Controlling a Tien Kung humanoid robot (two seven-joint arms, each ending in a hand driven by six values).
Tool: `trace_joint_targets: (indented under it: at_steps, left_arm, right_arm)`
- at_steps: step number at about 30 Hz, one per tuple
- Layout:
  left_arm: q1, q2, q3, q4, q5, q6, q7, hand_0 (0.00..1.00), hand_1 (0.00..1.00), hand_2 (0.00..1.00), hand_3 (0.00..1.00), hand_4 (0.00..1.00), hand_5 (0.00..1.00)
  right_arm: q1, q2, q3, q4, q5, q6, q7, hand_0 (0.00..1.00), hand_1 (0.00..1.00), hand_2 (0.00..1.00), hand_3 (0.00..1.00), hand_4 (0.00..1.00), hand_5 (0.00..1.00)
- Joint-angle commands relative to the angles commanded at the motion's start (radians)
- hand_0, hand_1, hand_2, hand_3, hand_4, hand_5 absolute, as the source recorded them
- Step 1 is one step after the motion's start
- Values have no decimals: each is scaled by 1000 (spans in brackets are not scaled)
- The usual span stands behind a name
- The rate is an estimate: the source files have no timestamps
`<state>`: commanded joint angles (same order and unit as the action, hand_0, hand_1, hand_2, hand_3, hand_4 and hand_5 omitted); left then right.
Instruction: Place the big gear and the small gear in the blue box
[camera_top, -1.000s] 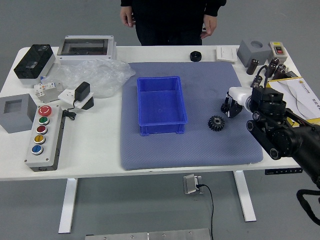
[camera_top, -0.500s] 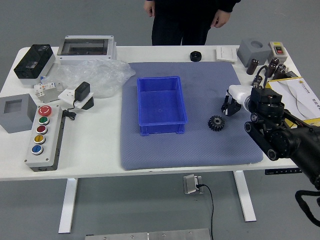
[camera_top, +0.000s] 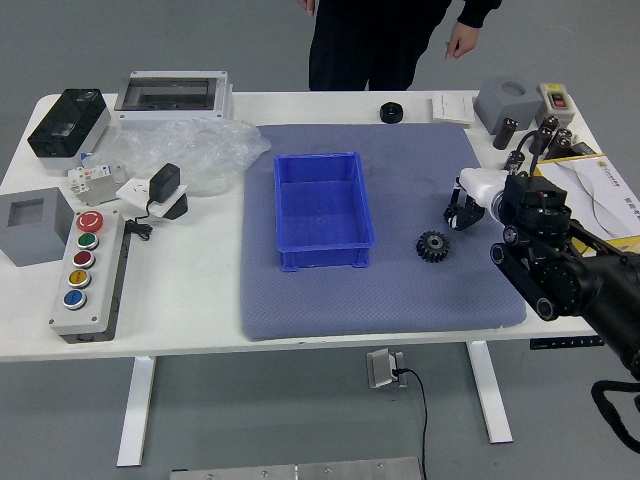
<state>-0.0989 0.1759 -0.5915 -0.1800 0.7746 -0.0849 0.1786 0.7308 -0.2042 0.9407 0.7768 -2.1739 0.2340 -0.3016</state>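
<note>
Gear (camera_top: 433, 246) (black, toothed) lies just outside the right fingers (camera_top: 455, 213).

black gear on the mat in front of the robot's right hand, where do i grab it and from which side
Grip the toothed rim at two opposite points, coming down from above. The black gear looks to lie flat on the blue mat, round face up, leaving its rim accessible. The right hand is beyond it and to the right, so approaching from there seems easiest.
</note>
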Motion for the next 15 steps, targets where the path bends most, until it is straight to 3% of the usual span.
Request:
trace_joint_targets:
  at_steps: [15]
  left_arm:
    - [0, 3, -8, 0, 1, 0, -1, 825, 834, 834, 827, 512, 96]
  right_arm:
    - [9, -37, 19, 64, 6, 15, -2, 484, 353, 379, 494, 659, 179]
